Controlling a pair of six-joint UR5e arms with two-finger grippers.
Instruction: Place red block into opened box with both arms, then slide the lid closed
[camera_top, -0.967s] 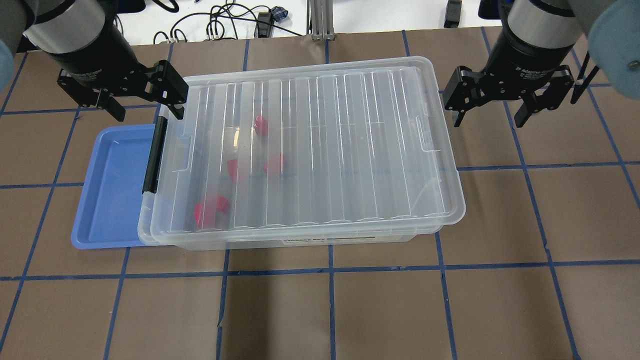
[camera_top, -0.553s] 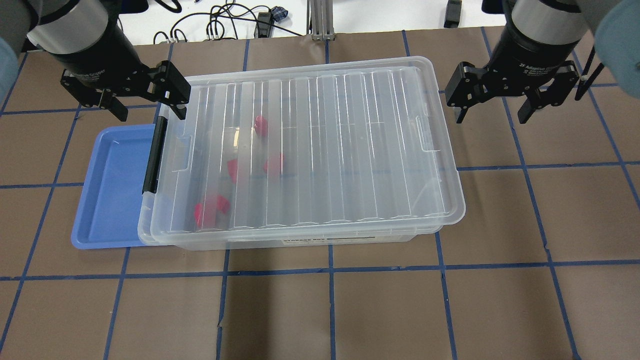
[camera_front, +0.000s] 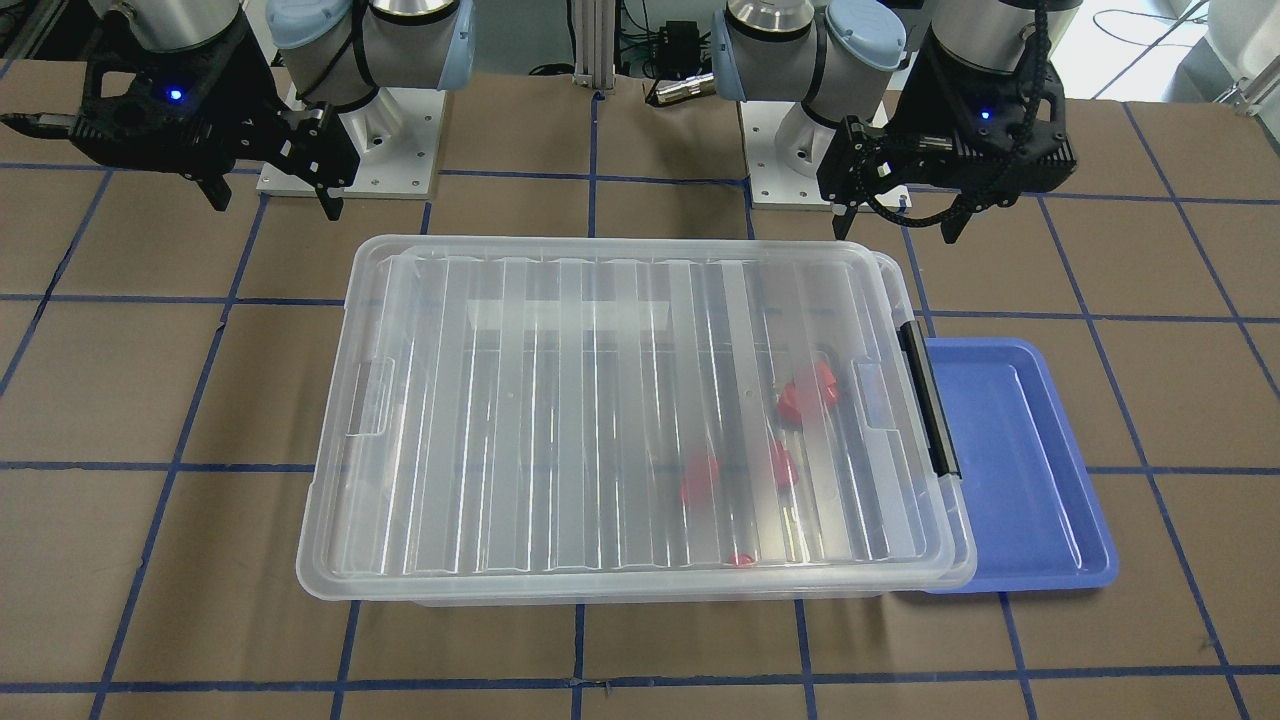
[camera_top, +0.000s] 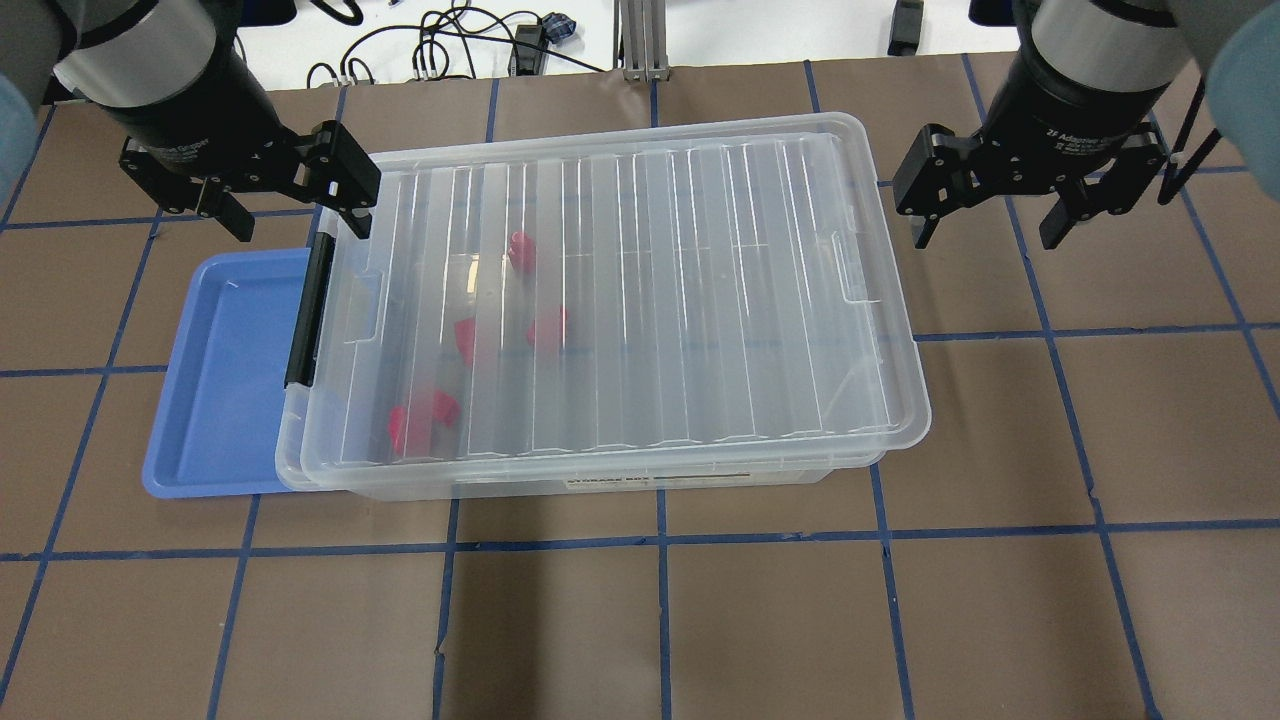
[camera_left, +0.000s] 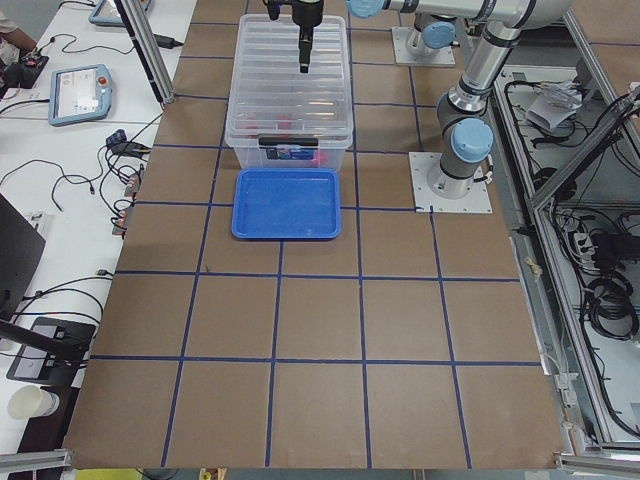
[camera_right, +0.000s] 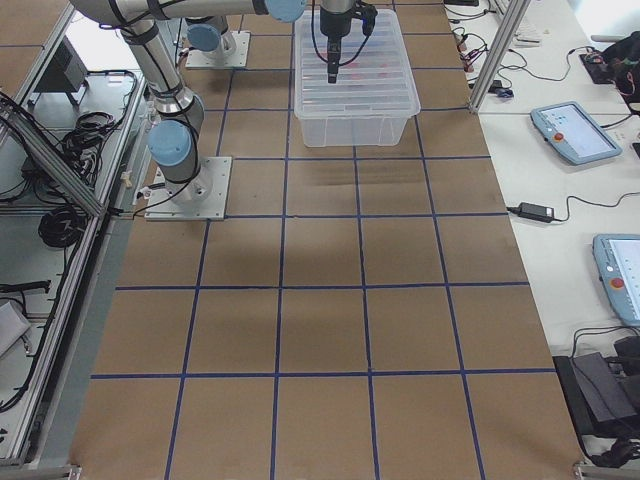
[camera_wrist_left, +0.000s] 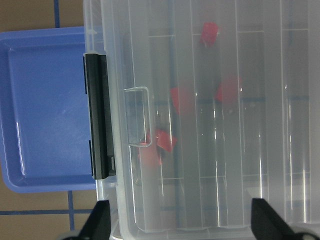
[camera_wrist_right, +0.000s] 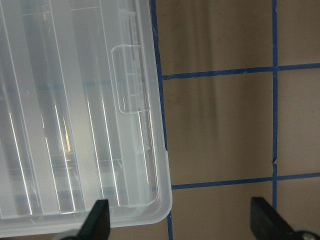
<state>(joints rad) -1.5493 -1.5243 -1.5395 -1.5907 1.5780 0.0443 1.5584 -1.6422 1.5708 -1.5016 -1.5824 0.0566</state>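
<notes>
The clear box (camera_top: 600, 484) stands mid-table with its black handle (camera_top: 305, 310) at the left end. The ribbed clear lid (camera_top: 660, 300) lies over nearly all of it, set slightly toward the right end. Several red blocks (camera_top: 520, 250) show blurred through the lid near the handle end, as in the left wrist view (camera_wrist_left: 210, 32). My left gripper (camera_top: 296, 228) hovers open over the box's far-left corner, holding nothing. My right gripper (camera_top: 984, 238) hangs open and holding nothing over bare table beyond the box's right end; the lid's corner (camera_wrist_right: 75, 125) shows beneath it.
A blue tray (camera_top: 225, 380) with nothing in it lies against the box's handle end. Cables (camera_top: 430, 50) and a metal post run along the table's far edge. Brown table with blue tape lines (camera_top: 660, 620) stretches in front of the box.
The right gripper has risen very slightly. The left gripper has barely shifted. Lid, box and blocks have not moved.
</notes>
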